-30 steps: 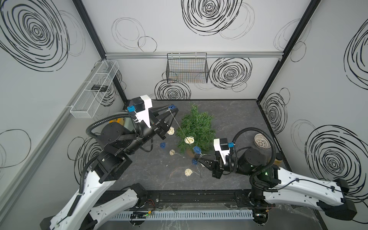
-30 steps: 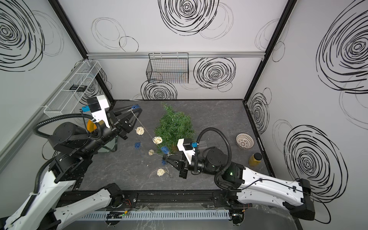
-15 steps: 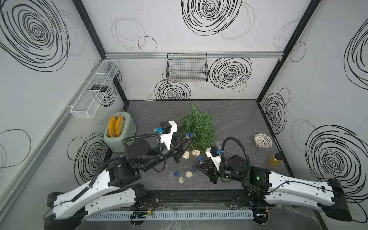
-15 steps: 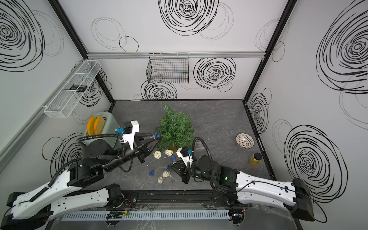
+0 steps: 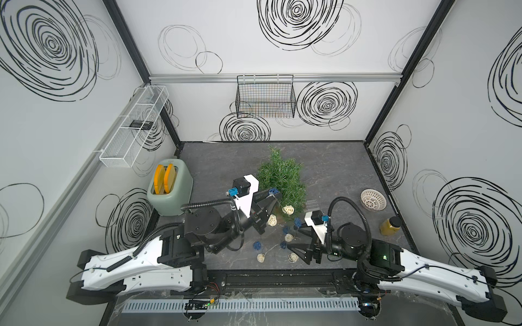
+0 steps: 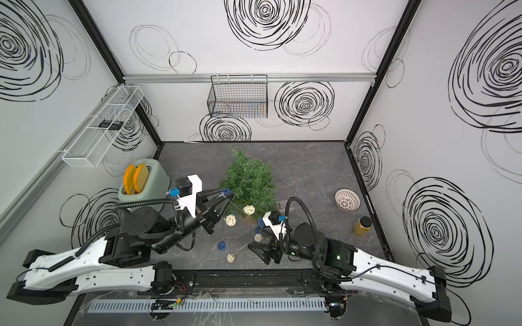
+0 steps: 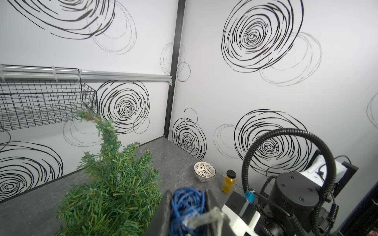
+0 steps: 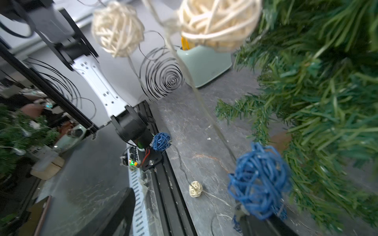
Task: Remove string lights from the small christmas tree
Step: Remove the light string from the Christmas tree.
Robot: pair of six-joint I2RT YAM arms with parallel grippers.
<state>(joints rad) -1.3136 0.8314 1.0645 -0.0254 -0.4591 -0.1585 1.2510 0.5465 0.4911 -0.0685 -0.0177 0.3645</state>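
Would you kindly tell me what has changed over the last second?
The left gripper, shut on a blue ball of the string lights, came down beside the christmas tree; the strand slackened onto the table. The right gripper opened. Tree, toaster and bowl stayed put.

tree (image 5: pixel 282 179) blocks centre, tabletop (image 5: pixel 334 161) open behind

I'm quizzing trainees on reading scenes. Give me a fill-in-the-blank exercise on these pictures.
The left gripper is shut on a ___ ball of the string lights. The right gripper is ___, gripping nothing. The toaster holds ___ orange slices.
Missing words: blue; open; two.
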